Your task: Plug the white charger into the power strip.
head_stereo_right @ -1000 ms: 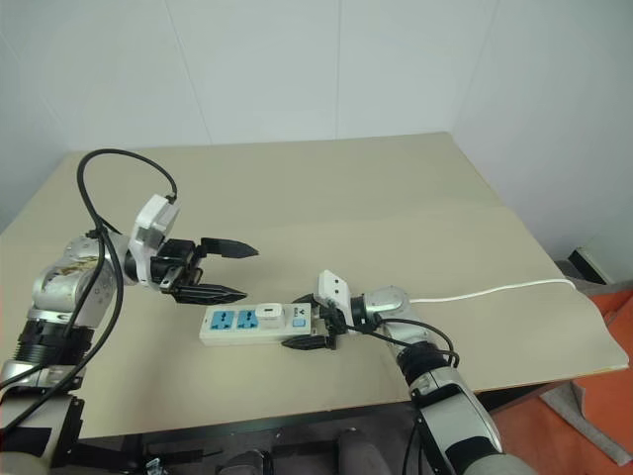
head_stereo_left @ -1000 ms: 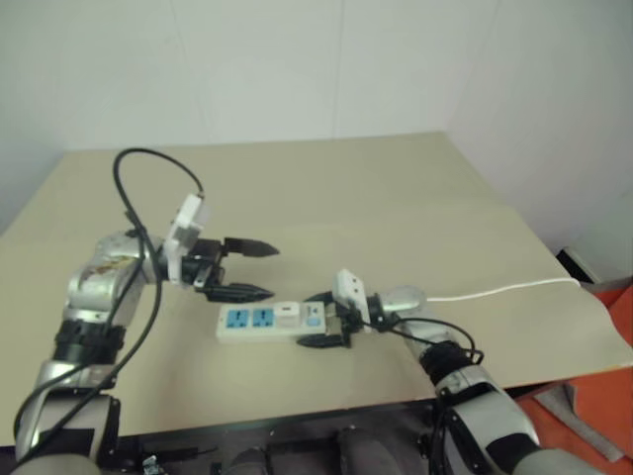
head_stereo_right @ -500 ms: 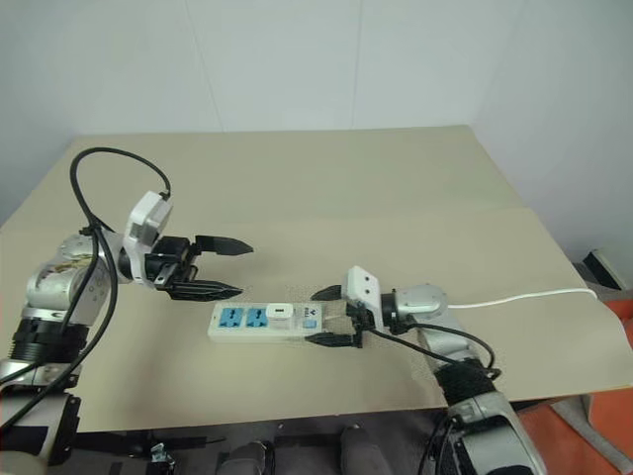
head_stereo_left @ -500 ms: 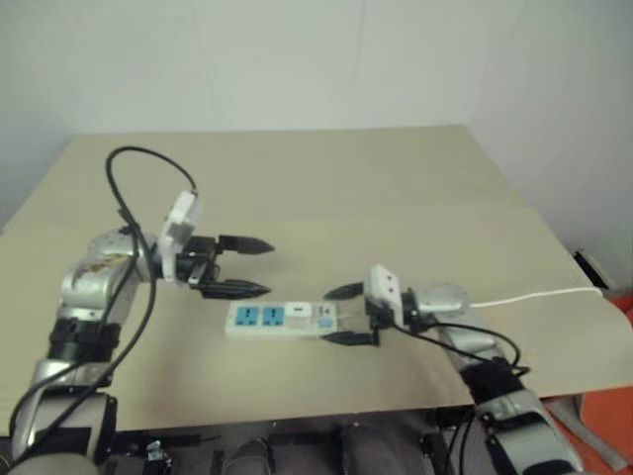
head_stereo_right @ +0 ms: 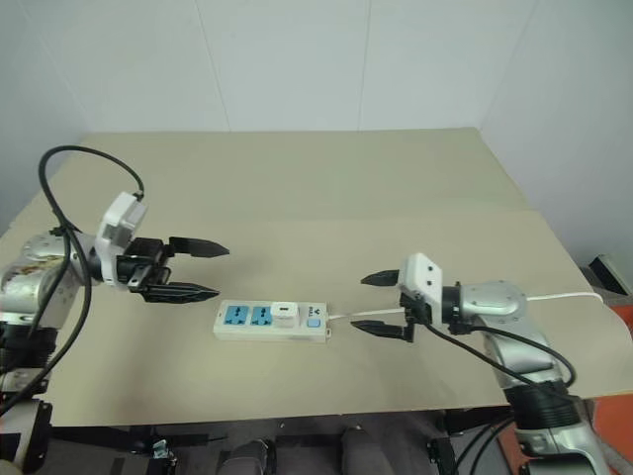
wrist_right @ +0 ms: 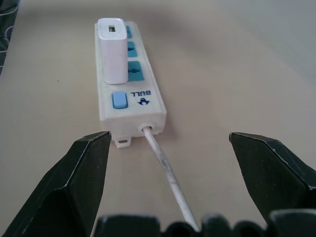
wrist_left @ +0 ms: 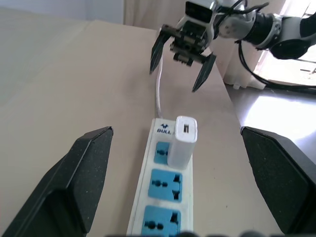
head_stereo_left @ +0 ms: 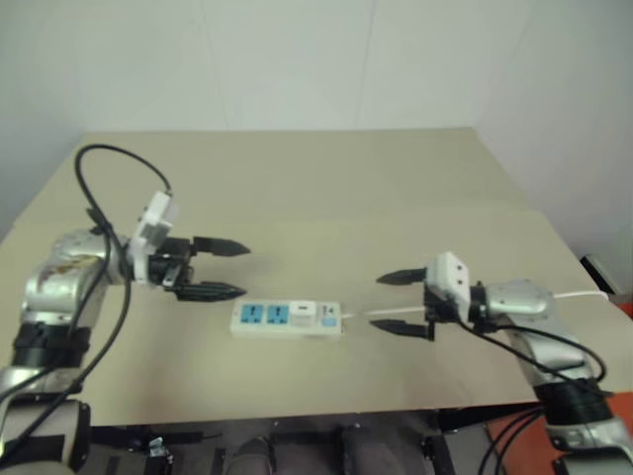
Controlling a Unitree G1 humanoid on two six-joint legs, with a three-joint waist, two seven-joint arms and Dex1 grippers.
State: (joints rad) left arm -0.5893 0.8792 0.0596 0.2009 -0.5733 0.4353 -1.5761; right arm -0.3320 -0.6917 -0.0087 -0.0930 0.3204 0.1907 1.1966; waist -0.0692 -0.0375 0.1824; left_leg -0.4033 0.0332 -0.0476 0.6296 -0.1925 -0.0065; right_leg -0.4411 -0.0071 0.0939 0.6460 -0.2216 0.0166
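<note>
Both black two-fingered grippers, left [head_stereo_right: 198, 269] and right [head_stereo_right: 386, 305], gape empty; snagging the thin white cord [head_stereo_right: 364, 316] could unseat the small white boxy charger [head_stereo_right: 285, 314] from the long white plastic power strip [head_stereo_right: 272, 322].

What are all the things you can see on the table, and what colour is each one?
power strip: one, white with blue socket faces, lying flat near the table's front edge.
white charger: one, white, standing upright in the strip's socket nearest the switch.
cord: one, thin white, running from the strip's switch end toward the right.
table: one, beige.
left gripper: one, black fingers, open, left of the strip.
right gripper: one, black fingers, open, right of the strip over the cord.
</note>
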